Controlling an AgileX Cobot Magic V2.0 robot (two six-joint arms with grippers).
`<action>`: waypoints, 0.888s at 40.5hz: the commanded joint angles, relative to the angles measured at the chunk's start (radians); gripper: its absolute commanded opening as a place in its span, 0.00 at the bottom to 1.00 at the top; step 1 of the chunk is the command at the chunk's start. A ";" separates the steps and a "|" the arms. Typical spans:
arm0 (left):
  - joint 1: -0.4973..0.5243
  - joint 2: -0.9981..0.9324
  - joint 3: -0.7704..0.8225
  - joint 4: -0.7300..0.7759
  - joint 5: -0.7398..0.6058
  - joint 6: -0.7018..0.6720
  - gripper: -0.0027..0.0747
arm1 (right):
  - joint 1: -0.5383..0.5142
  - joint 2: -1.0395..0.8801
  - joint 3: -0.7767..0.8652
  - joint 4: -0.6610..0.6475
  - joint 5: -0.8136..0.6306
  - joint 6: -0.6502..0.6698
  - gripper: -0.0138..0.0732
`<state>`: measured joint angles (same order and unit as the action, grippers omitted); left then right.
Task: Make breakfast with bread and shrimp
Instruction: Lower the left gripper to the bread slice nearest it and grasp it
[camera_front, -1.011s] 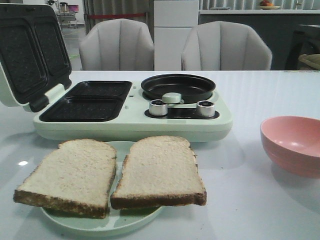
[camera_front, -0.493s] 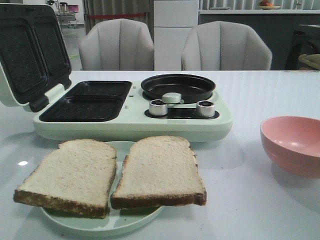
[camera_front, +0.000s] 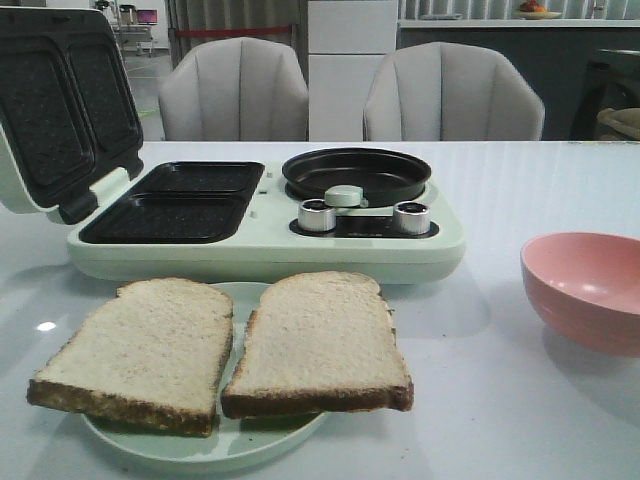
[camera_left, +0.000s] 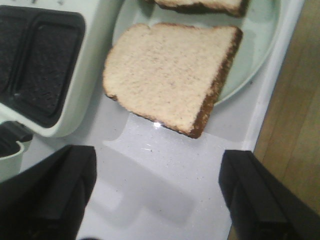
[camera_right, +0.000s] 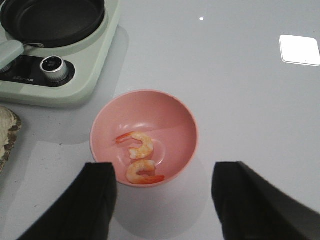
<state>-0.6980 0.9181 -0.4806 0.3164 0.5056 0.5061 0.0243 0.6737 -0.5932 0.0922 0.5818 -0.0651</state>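
my left claw (camera_left: 157, 195) hangs wide open and empty above the tabletop (camera_front: 500, 400), just beside the bread (camera_front: 225, 345), whose two slices lie side by side on the plate (camera_front: 205, 445) in front of the cooker (camera_front: 265, 235). the cooker's lid stands open, its plates bare, ready for a slice. my right claw (camera_right: 162, 200), also spread and empty, hovers over the bowl (camera_right: 187, 125), right of the cooker, where two shrimp (camera_right: 140, 157) lie.
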 joint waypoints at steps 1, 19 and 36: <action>-0.019 0.066 -0.024 0.071 -0.087 0.000 0.74 | -0.001 0.002 -0.038 0.006 -0.068 -0.001 0.76; -0.019 0.308 -0.024 0.133 -0.243 0.000 0.74 | -0.001 0.002 -0.038 0.006 -0.068 -0.001 0.76; -0.019 0.421 -0.028 0.203 -0.290 0.000 0.71 | -0.001 0.002 -0.038 0.006 -0.068 -0.001 0.76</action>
<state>-0.7087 1.3469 -0.4783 0.5073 0.2614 0.5061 0.0243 0.6737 -0.5932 0.0922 0.5818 -0.0651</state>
